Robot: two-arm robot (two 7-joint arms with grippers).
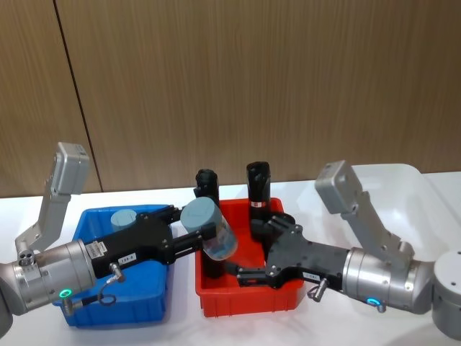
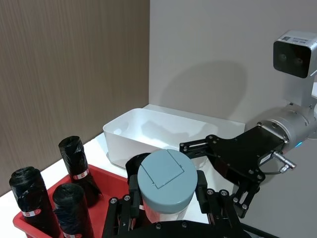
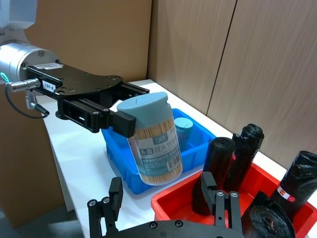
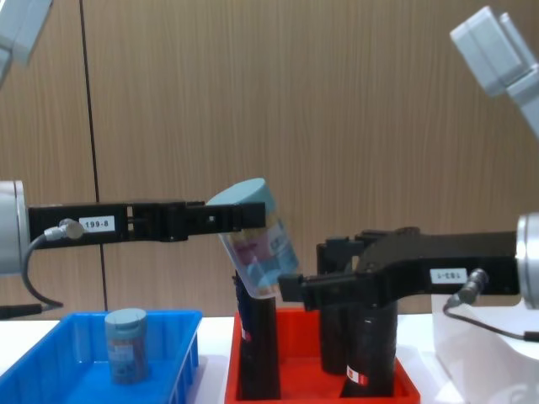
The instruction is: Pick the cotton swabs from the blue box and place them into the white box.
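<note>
Head view: high, angled down onto the tabletop [image 1: 182, 328]; covers blue box [image 1: 137, 306], red tray [image 1: 245, 303], white box [image 1: 425, 191]. Chest view: low, level, side-on to the same blue box and red tray. Left wrist view: close range, faces the white box. Right wrist view: close range, faces the blue box. Both share the jar of cotton swabs [image 3: 156, 144].

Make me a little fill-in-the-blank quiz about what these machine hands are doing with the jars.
The left hand holds a cotton swab jar, tilted, above the ____ tray.
A second jar stands in the ____ box.
The fingers of the right hand are ____.
Missing words: red; blue; open.
</note>
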